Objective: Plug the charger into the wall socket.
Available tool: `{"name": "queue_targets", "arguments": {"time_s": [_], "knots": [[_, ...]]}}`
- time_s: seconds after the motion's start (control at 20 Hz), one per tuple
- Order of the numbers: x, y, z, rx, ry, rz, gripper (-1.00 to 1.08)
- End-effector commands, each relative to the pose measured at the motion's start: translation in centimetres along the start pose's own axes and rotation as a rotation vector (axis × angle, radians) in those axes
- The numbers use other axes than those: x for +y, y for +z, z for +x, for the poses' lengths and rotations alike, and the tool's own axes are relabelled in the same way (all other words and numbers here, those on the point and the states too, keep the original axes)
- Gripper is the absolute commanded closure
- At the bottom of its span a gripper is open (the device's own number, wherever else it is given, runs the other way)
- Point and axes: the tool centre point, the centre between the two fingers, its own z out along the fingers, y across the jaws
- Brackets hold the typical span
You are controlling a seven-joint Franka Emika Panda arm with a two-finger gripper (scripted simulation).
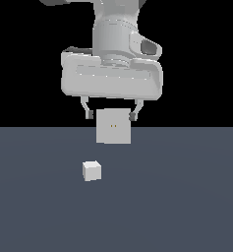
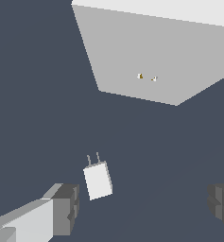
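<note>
Charger [image 2: 98,180] lies between the spread jaws (untouched), nearer one.

Flat dark slate-blue floor [image 1: 187,206], plain black backdrop [image 1: 19,59] above a straight horizon, even light

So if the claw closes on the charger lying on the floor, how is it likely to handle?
The charger looks like a small rigid block with flat faces, so it probably will not roll and should sit squarely between the open claw fingers. Its two thin prongs, seen in the wrist view, could bend if pushed against.
</note>
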Motion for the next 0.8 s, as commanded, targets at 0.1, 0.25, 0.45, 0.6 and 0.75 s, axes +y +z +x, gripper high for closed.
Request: {"name": "queue_targets", "arguments": {"time_s": [0.1,0.25,0.45,0.6,0.75], "knots": [[-0.7,0.9,-0.6,0.058,-0.05,0.008,-0.92],[-1.2,1.6,-1.0,0.097,-0.083,0.015,-0.92],[-1.9,2.5,-1.5,0.148,-0.128,0.024,-0.92],[-2.4,3.1,-1.8,0.185,-0.159,0.031,-0.92],[-2.8,3.7,-2.1,0.218,-0.188,0.039,-0.92]]}}
